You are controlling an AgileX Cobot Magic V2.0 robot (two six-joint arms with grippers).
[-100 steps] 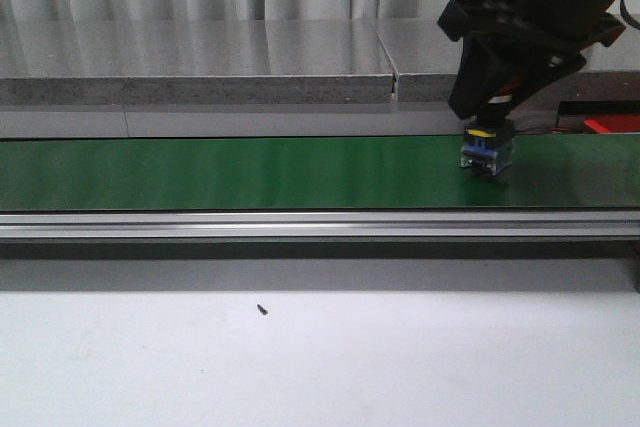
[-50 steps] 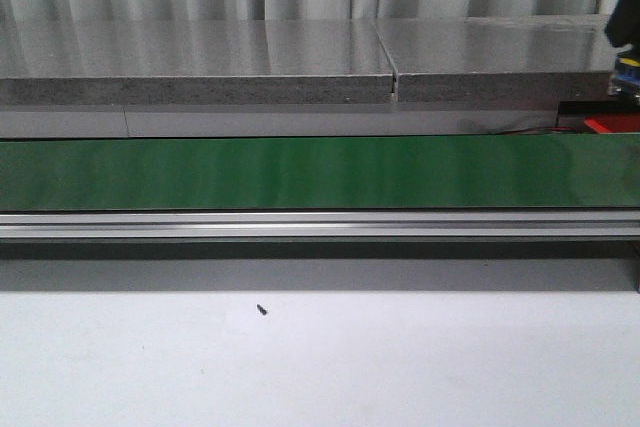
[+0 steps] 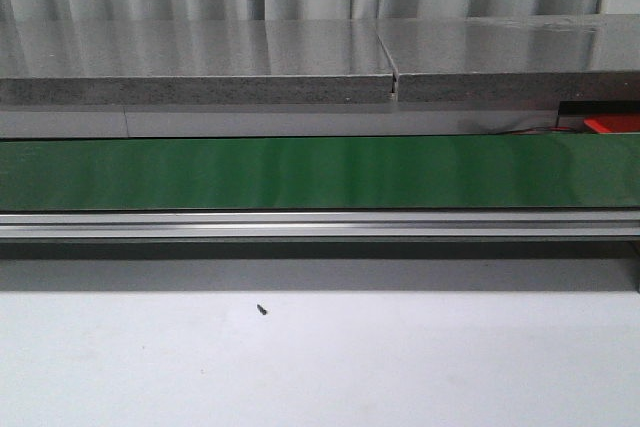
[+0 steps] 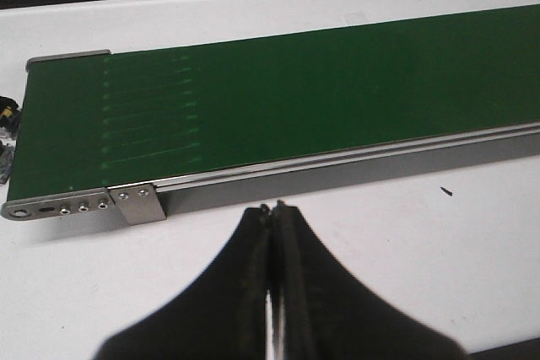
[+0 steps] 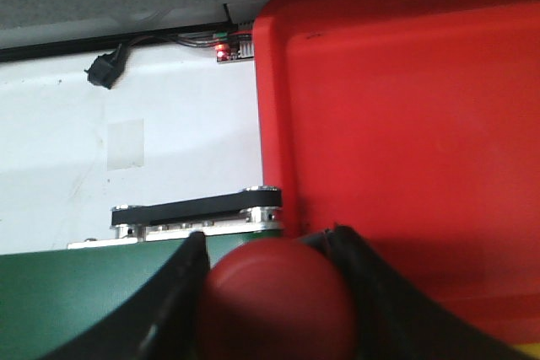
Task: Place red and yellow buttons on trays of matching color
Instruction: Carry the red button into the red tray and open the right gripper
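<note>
My right gripper (image 5: 266, 239) is shut on a red button (image 5: 274, 301), whose domed cap fills the gap between the fingers. It hangs over the end of the green conveyor belt (image 5: 76, 292), right beside the near edge of the red tray (image 5: 405, 124). A corner of the red tray also shows in the front view (image 3: 612, 125). My left gripper (image 4: 272, 208) is shut and empty above the white table, just in front of the belt's end (image 4: 278, 99). Neither gripper shows in the front view. No yellow button is in view.
The belt (image 3: 320, 172) runs across the front view with a metal rail in front and a grey ledge (image 3: 200, 77) behind. A yellow sliver (image 5: 527, 351) borders the red tray. A small dark object (image 4: 7, 115) lies off the belt's end. A black speck (image 3: 262, 309) lies on the table.
My right arm lifted the button off the right part of the belt and moved up and right, out of the front view. The belt is bare now.
</note>
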